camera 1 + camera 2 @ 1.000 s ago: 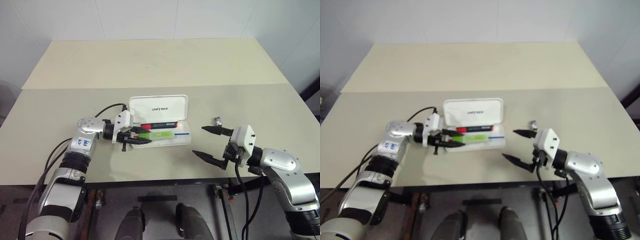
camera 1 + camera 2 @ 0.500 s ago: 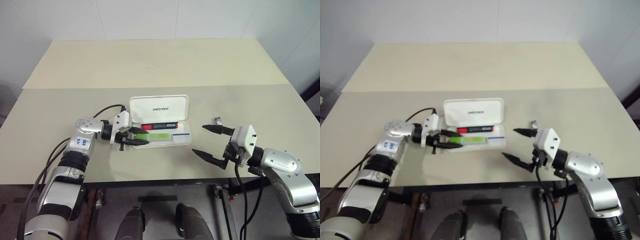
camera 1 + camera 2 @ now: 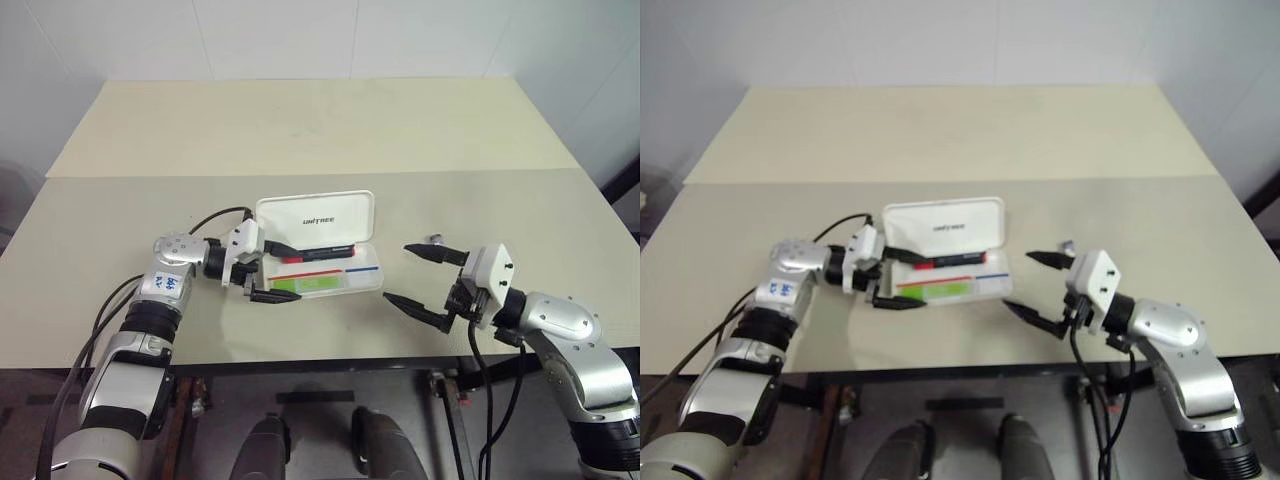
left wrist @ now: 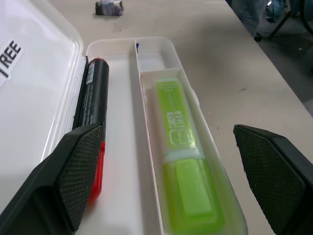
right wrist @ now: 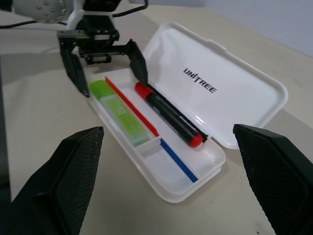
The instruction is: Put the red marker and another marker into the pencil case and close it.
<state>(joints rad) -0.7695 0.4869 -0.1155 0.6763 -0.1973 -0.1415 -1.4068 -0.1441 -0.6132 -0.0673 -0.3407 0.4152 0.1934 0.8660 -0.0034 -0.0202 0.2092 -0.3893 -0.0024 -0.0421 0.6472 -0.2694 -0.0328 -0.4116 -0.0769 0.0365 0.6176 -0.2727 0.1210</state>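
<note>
The white pencil case lies open at mid-table, its lid tilted up behind. The red marker, with its black barrel, rests in the rear compartment. In the front compartment lies the other marker, flat and light green. My left gripper is open at the case's left end, its fingers spread on either side of the tray and holding nothing. My right gripper is open and empty just right of the case, apart from it.
A small grey object sits on the table just beyond my right gripper. A black cable loops from the left wrist beside the case. The table's front edge runs close under both arms.
My left gripper has opened and let go of the green marker, which now lies in the case's front compartment. The right gripper has stayed where it was.
</note>
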